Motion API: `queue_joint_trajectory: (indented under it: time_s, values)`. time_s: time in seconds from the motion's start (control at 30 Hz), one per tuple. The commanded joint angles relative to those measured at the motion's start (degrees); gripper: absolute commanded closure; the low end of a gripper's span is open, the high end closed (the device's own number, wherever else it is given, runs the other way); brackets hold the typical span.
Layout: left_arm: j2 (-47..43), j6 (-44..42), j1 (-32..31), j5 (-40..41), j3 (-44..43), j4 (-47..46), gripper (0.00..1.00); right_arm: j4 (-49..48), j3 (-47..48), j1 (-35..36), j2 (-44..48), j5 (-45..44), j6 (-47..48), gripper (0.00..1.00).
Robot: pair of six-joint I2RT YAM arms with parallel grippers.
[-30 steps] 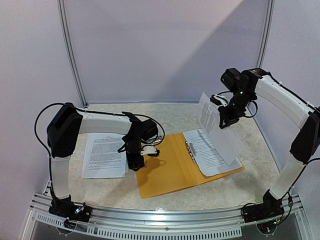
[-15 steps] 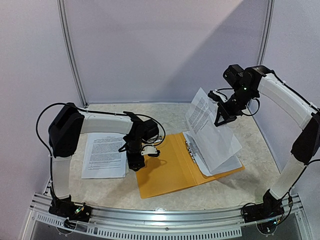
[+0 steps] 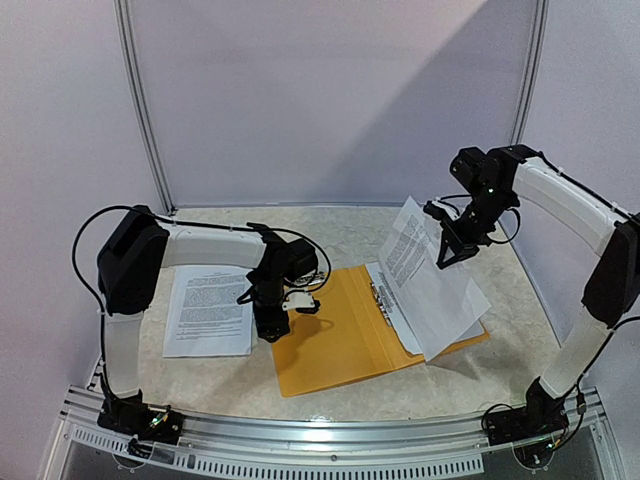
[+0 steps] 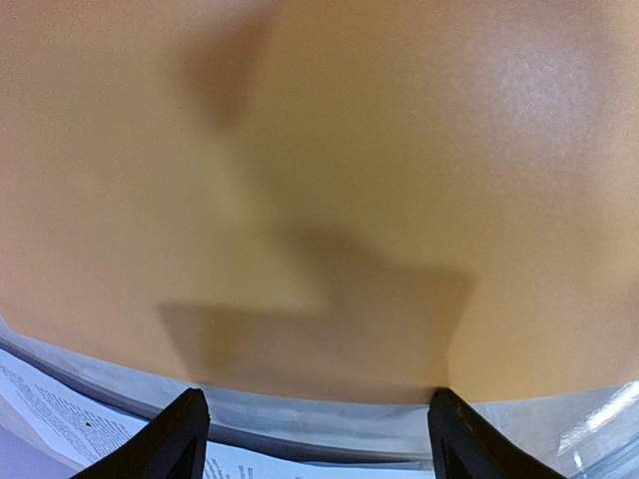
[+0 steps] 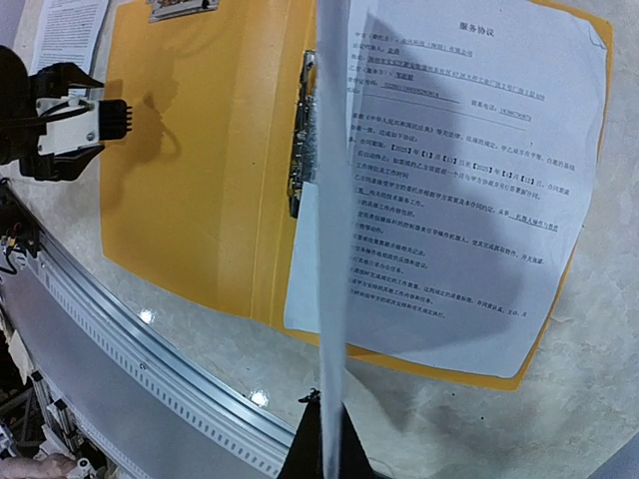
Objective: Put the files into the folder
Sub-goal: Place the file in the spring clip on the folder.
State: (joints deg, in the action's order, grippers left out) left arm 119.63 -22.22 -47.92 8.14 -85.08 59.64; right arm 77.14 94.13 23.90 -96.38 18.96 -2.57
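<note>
The orange folder (image 3: 335, 335) lies open in the middle of the table, its metal clip (image 5: 303, 130) along the spine. One printed file (image 5: 459, 200) lies flat in its right half. My right gripper (image 3: 452, 246) is shut on the far edge of a second file (image 3: 425, 280), which slopes down over that right half; the right wrist view shows this file edge-on (image 5: 332, 249). My left gripper (image 3: 272, 326) is open, jaws wide, low at the left edge of the folder's cover (image 4: 349, 150). A third file (image 3: 208, 310) lies on the table left of the folder.
An aluminium rail (image 3: 330, 440) runs along the table's near edge. White booth walls with metal posts (image 3: 140, 110) close the back and sides. The left arm's elbow (image 3: 130, 260) stands over the table's left side.
My right gripper has lowered and shifted slightly right with the file, so the sheet now droops onto the folder's right half. The left arm has not moved.
</note>
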Motion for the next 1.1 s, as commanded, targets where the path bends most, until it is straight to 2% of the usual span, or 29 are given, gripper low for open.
queue_joint_trajectory:
  time_s: [0.0, 0.17, 0.37, 0.57, 0.83, 1.07]
  values:
    - [3.5, 0.6, -1.4, -0.7, 0.4, -0.3, 0.22, 2.4, -0.7, -2.7, -2.7, 0.7, 1.5, 1.00]
    - [3.8, 0.6, -1.9, -0.4, 0.5, -0.3, 0.22, 1.2, 0.4, -3.3, -6.5, 3.0, 5.7, 1.00]
    - [3.8, 0.5, -2.4, 0.1, 0.7, -0.4, 0.22, 0.5, 0.0, -3.5, -10.2, 0.6, 6.9, 1.00]
    - [4.2, 0.3, -3.3, 0.7, 0.5, -0.4, 0.22, -1.9, -1.8, -4.0, -10.4, -0.3, 6.4, 1.00]
    - [4.5, 0.1, -4.4, 1.2, 0.6, -0.4, 0.22, 0.5, -0.1, -4.1, -11.2, -6.9, 6.1, 1.00]
    - [5.0, -0.1, -4.7, 1.5, 0.5, -0.4, 0.22, 2.9, 2.2, -3.4, -9.8, -2.9, 9.7, 1.00]
